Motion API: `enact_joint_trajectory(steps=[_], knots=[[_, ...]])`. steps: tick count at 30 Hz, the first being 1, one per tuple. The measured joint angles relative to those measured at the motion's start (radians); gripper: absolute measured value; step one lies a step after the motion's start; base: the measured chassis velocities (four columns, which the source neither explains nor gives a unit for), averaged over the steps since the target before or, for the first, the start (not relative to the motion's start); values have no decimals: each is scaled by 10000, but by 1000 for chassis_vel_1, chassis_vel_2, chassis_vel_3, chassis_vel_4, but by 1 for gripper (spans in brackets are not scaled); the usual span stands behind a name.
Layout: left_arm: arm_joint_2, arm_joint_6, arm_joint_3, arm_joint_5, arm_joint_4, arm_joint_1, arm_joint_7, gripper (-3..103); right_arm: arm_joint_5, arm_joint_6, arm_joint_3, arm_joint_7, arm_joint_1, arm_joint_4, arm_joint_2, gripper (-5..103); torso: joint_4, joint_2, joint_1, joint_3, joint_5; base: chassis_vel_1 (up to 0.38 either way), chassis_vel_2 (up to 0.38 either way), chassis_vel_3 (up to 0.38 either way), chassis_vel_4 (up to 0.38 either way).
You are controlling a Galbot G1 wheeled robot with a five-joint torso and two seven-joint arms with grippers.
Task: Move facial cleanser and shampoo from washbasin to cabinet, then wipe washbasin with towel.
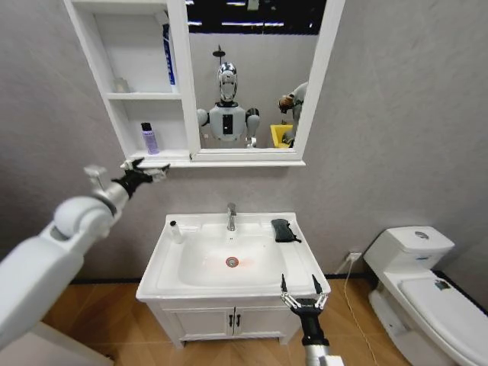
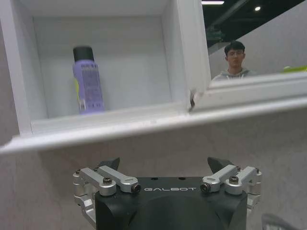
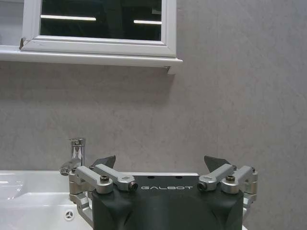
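A purple bottle with a black cap (image 1: 149, 139) (image 2: 88, 81) stands on the lowest shelf of the white cabinet (image 1: 122, 95) (image 2: 110, 122). My left gripper (image 1: 145, 171) (image 2: 166, 165) hovers open and empty just below and in front of that shelf. A small white bottle (image 1: 174, 231) stands on the left rim of the washbasin (image 1: 164, 267) (image 3: 19, 201). The black towel (image 1: 284, 229) lies folded on the right rim. My right gripper (image 1: 300, 282) (image 3: 160, 163) is open and empty at the basin's front right corner, facing the wall.
The chrome tap (image 1: 231, 217) (image 3: 76, 155) rises at the back of the basin. A mirror (image 1: 252, 76) adjoins the cabinet. A blue tube (image 1: 168, 53) leans on a higher shelf. A white toilet (image 1: 427, 290) stands to the right.
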Motion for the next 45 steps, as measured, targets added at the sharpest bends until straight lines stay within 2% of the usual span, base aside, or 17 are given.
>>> enact_joint_trajectory(steps=[1,2,3,4,6,9,11,14,28,32,34,36,37,40,41,43,45], knots=[[-624,-331,-1,1024,314,759,-46,100,29,8,59,40,-50,39,-58,100,-1,0,1,0,0,0,0,0,0],[-624,-331,-1,1024,314,759,-46,100,29,8,59,40,-50,39,-58,100,-1,0,1,0,0,0,0,0,0],[-1113,-506,35,1679,703,1195,-40,100,77,23,112,79,-69,47,-97,100,-1,0,2,0,-1,0,0,0,0],[-1113,-506,35,1679,703,1195,-40,100,77,23,112,79,-69,47,-97,100,-1,0,2,0,-1,0,0,0,0],[-2016,-712,191,2670,1588,1690,14,100,191,54,193,120,-109,56,-178,100,1,0,3,1,-2,0,0,0,0],[-2515,-849,302,3175,2207,1754,56,100,244,75,216,134,-114,53,-222,100,1,-1,3,1,-3,0,0,0,0],[-3197,-1081,433,3804,3238,1565,94,99,284,131,223,158,-109,10,-244,100,-1,-2,3,2,-1,0,0,0,0],[-3549,-1155,462,4119,3846,1343,89,99,337,188,222,173,-113,-38,-271,100,-2,-2,5,2,0,0,0,0,0],[-4498,-1580,377,4817,5955,693,248,99,482,301,301,236,-137,-154,-424,100,0,-3,4,1,-2,0,0,0,0],[-4788,-1512,325,4579,6494,426,337,86,464,305,299,243,-161,-160,-430,100,0,-3,4,2,-2,0,0,0,0],[-4826,-1480,324,4506,6562,389,342,86,459,305,298,243,-163,-160,-430,100,0,-2,5,2,-3,0,0,0,0],[-4963,-1387,285,4284,6792,240,474,76,446,306,298,244,-172,-160,-419,100,-1,-2,5,2,-2,0,0,0,0],[-4963,-1387,285,4284,6792,240,474,76,446,306,298,244,-172,-160,-419,100,-1,-2,5,2,-2,0,0,0,0],[-5018,-1317,276,4106,6867,155,595,59,437,308,303,250,-181,-161,-410,100,0,-3,5,2,-2,0,0,0,0],[-5018,-1317,276,4106,6867,155,595,59,437,308,303,250,-181,-161,-410,100,0,-3,5,2,-2,0,0,0,0],[-5018,-1299,276,4069,6867,122,615,48,432,308,306,253,-183,-163,-406,100,0,-2,4,2,-2,0,0,0,0],[-5019,-1298,276,4059,6868,116,618,43,426,309,306,254,-182,-166,-401,100,0,-2,5,2,-2,0,0,0,0]])
